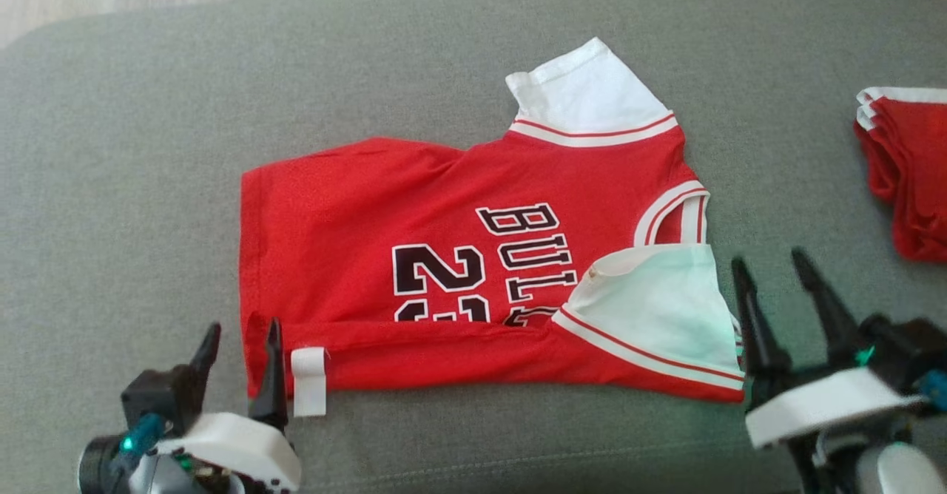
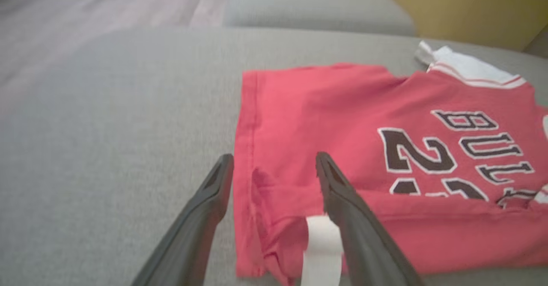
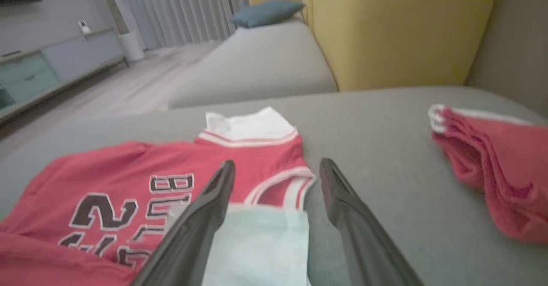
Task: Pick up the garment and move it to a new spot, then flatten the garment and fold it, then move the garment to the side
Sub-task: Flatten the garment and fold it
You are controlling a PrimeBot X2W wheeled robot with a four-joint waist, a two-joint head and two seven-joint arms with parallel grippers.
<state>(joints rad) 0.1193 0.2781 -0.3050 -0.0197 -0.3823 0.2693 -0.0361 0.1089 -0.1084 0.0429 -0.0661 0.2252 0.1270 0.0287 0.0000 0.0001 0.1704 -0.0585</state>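
The garment (image 1: 444, 257), a red jersey with white sleeves and dark lettering, lies spread on the grey sofa cushion (image 1: 111, 183), with its hem toward the robot's left and its neck opening toward the right. Its near long edge appears to be turned over onto the front, and the near white sleeve (image 1: 658, 309) rests on top of the red cloth, so the folding seems begun but not finished. The left claw (image 1: 245, 327) has its fingers apart and grips nothing. In the left wrist view the hem corner lies between them, and one finger stands over the cloth just beside a white label (image 1: 308, 381). The right claw (image 1: 769, 259) also has its fingers apart and empty, just beside the outer edge of the near sleeve. Whether any fingertip touches the cloth cannot be told. The cloth looks thin, light and limp. Lifted at one point only, it would likely sag, drag and lose its fold. A better hold is probably at the two ends of the near folded edge, the hem corner by the label and the shoulder under the sleeve, pinching both layers together. The cushion looks soft, so the fingers could press down to get under the edge. A second red garment (image 1: 906, 176) lies folded, well apart on the right.
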